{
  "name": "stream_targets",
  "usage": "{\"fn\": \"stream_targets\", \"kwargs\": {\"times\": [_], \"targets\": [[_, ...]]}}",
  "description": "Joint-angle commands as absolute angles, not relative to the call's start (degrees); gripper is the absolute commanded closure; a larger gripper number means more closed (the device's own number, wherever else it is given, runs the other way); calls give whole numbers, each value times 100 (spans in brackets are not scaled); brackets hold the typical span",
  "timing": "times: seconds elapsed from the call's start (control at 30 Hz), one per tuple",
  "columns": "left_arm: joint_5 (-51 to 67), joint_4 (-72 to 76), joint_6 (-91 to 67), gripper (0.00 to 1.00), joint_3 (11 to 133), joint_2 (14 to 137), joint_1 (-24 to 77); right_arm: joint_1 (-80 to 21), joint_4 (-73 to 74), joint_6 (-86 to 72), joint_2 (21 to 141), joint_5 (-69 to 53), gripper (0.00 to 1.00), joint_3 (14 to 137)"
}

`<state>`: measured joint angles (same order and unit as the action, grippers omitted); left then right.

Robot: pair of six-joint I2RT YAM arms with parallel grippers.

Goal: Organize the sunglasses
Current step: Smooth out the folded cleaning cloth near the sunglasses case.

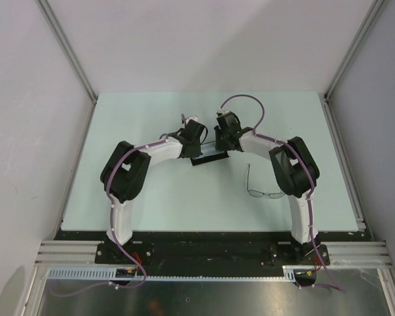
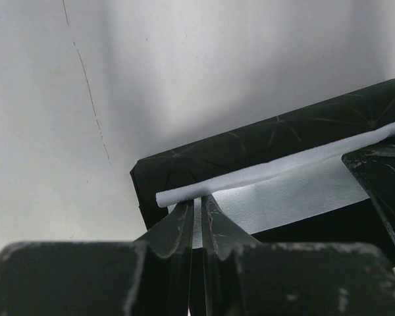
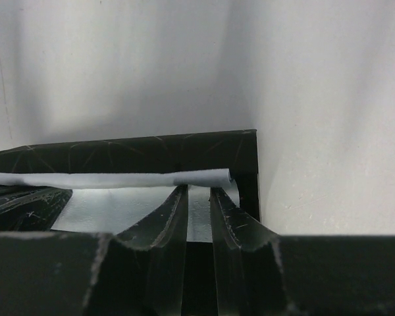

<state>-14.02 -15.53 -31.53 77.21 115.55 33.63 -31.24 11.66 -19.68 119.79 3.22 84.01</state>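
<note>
The sunglasses [image 1: 263,192] lie open on the pale green table, to the right of centre beside my right arm, with no gripper on them. Both grippers meet over the black oblong case [image 1: 207,158] at mid-table. My left gripper [image 1: 206,146] is shut at the left end of the light blue cloth; the left wrist view shows its tips [image 2: 199,196] at the cloth's rolled edge [image 2: 283,187] over the case [image 2: 250,145]. My right gripper [image 1: 221,146] is part open at the cloth's right end; the right wrist view shows its tips [image 3: 199,189] on the cloth [image 3: 105,179] above the case [image 3: 151,153].
The table [image 1: 151,118] is bounded by white walls at the back and sides with metal rails along the edges. In the left wrist view the right gripper's finger [image 2: 382,178] shows close by at the right edge.
</note>
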Motion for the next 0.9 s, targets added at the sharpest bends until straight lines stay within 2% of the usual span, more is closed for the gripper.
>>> {"fn": "stream_targets", "kwargs": {"times": [0.0,0.33,0.53,0.87], "targets": [[-1600,-1433,-3243,87,7831,11610,3384,-3103,976,-1890,12120,396,75,8437],[-1626,-1424,-3217,86,7805,11444,3384,-3111,941,-1898,11893,396,73,8446],[-1687,-1433,-3112,83,7857,11014,3384,-3111,914,-1863,11558,281,68,8481],[-1556,-1406,-3076,78,7866,10617,3217,-3243,1081,-1934,11276,308,67,8411]]}}
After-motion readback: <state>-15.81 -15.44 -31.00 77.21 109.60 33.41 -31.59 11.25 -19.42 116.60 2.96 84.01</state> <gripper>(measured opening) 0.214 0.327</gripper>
